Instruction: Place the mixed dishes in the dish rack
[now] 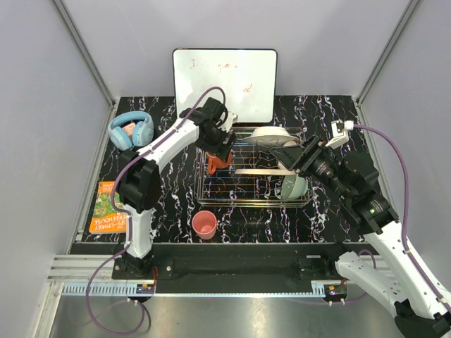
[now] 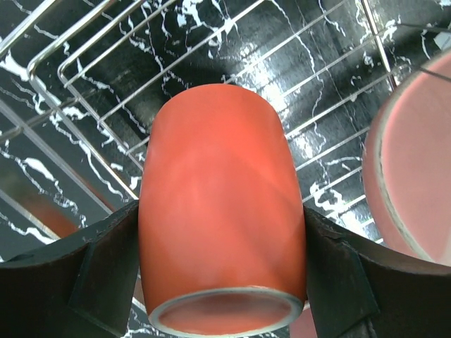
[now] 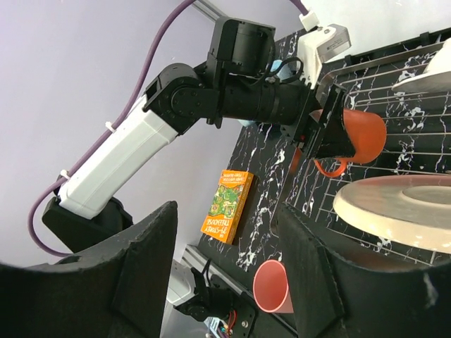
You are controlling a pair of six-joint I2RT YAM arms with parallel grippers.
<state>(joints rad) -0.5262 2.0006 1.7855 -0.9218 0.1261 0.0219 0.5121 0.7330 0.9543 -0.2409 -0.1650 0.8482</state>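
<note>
Left tool (image 2: 222,264) clamps the mug (image 2: 222,211) by its sides, tipped sideways with the handle hanging down, over the left end of the rack (image 1: 232,202). The right tool (image 1: 290,158) hangs over the rack's right end, jaws apart and empty.

The one wire rack sits mid-counter, nearer the far edge. Three pieces appear to be loaded. One pink plate (image 2: 416,176) is in the middle of the rack, just beside the mug. One white dish (image 1: 271,134) is at the far side, though whether it is a plate or an upturned bowl cannot be told. One green bowl (image 1: 296,186) is at the rack's near right corner, below the right tool.

The single mug is over the wires but not yet let go, so this looks like the fourth piece going in. One cup (image 1: 204,224) stands alone on the counter (image 1: 169,197) close to the near edge, left of centre and just in front of the rack's near left corner, and is evidently left to load. No orange bowl can be made out in any view; it may be hidden behind an arm.

The job seems well past halfway: set the mug down, then fetch the cup.

Off the task, there is one book (image 1: 109,205) by the left edge towards the near corner, one set of headphones (image 1: 132,130) in the far-left corner, and one board (image 1: 224,84) propped at the far edge.
</note>
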